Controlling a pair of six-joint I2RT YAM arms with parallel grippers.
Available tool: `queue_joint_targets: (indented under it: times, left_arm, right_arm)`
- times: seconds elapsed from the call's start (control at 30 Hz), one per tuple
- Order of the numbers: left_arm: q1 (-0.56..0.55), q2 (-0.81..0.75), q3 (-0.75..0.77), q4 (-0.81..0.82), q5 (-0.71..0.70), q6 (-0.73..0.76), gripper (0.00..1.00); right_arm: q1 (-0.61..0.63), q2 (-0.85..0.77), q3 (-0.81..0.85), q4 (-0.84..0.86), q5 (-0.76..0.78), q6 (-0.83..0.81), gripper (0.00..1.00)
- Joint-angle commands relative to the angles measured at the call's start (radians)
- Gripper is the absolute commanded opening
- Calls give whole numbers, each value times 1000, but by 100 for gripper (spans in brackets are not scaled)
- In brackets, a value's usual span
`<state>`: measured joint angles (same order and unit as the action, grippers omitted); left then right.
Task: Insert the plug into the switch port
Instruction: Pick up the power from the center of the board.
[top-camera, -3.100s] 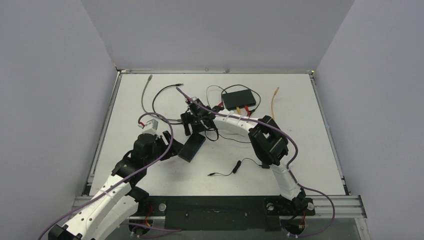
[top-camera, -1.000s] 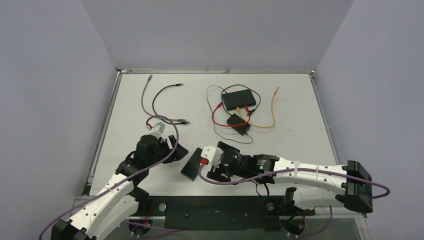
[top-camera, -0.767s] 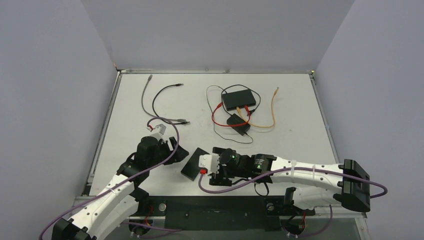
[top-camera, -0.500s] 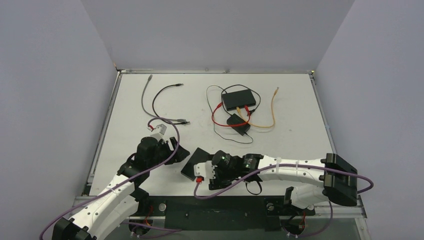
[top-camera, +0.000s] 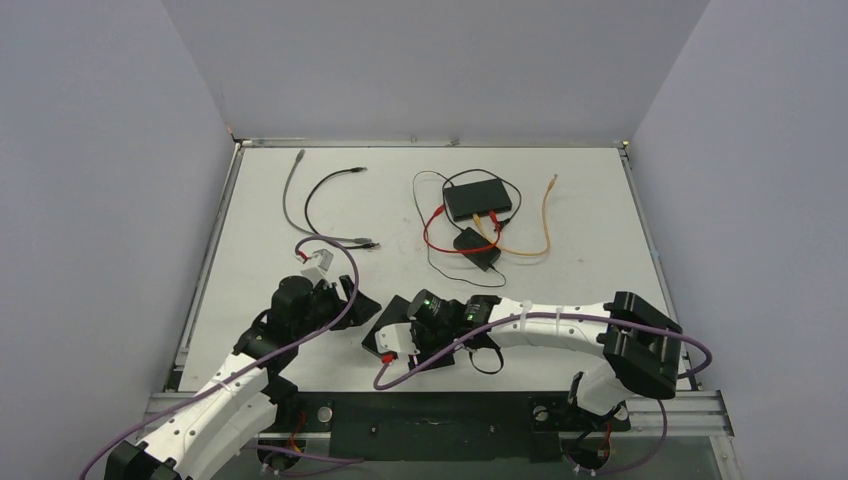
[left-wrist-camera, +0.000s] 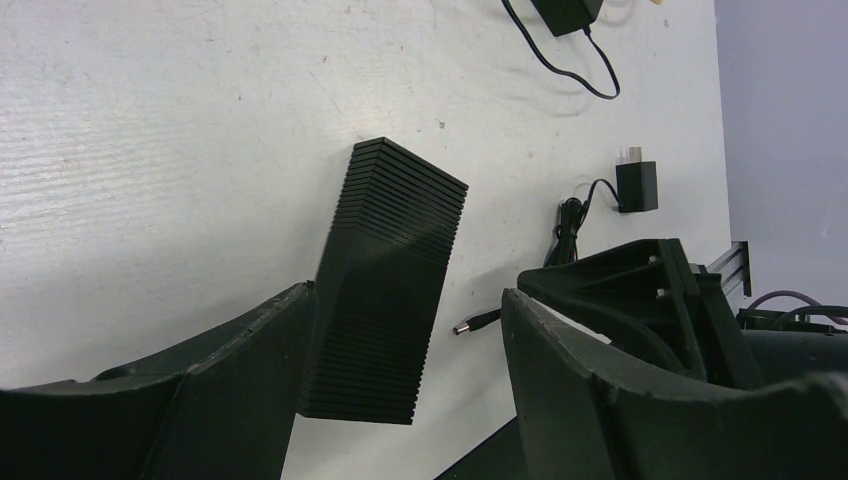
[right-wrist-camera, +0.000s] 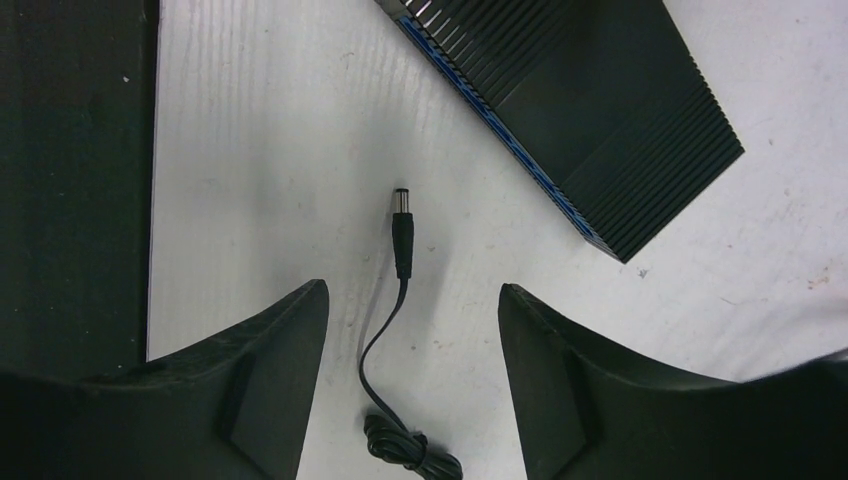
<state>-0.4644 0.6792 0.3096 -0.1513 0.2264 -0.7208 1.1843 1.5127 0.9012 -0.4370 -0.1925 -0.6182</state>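
Right tool (right-wrist-camera: 412, 290) hovers low, spread wide, straddling the plug (right-wrist-camera: 402, 232).

The table (right-wrist-camera: 250, 150) is white and matt, with a fine wood-like grain and a few dark scuffs. The switch (right-wrist-camera: 580, 110) is black plastic with a close-ribbed casing and a dull sheen, and one long side carries a smooth blue strip. The plug (right-wrist-camera: 402, 225) has a bare metal tip and a smooth black moulded sleeve. Its cable (right-wrist-camera: 380, 340) is thin, black and looks rubbery. The fingers (right-wrist-camera: 250, 400) of the right gripper (right-wrist-camera: 412, 290) and those of the left gripper (left-wrist-camera: 408, 292) are matt black plastic, faintly grainy. The arm shells (top-camera: 560, 325) are smooth white plastic with black joints. The near rail (top-camera: 660, 405) is bare silvery metal. The walls (top-camera: 100, 150) look flat and matt.
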Motion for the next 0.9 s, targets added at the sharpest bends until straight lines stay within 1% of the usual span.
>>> queue_joint_targets:
  times: [0.0, 0.03, 0.3, 0.4, 0.5, 0.87]
  left_arm:
    - [1, -18, -5, 64, 23, 11, 65]
    - [-1, -19, -5, 65, 23, 9, 65]
    - [-9, -22, -6, 65, 24, 7, 65]
    - [-11, -20, -6, 65, 25, 7, 65]
    - [-13, -20, -6, 65, 25, 7, 65]
    - [-13, -14, -4, 65, 22, 6, 65]
  right_arm:
    - [-14, 31, 61, -17, -83, -32, 58]
    - [-15, 35, 64, -22, -90, -35, 57]
    - [-29, 94, 78, -18, -88, -28, 44]
    - [-34, 107, 76, -11, -87, -26, 42]
    - [-41, 115, 72, 7, -87, -21, 38]
    - [-55, 148, 77, 26, -102, -17, 33]
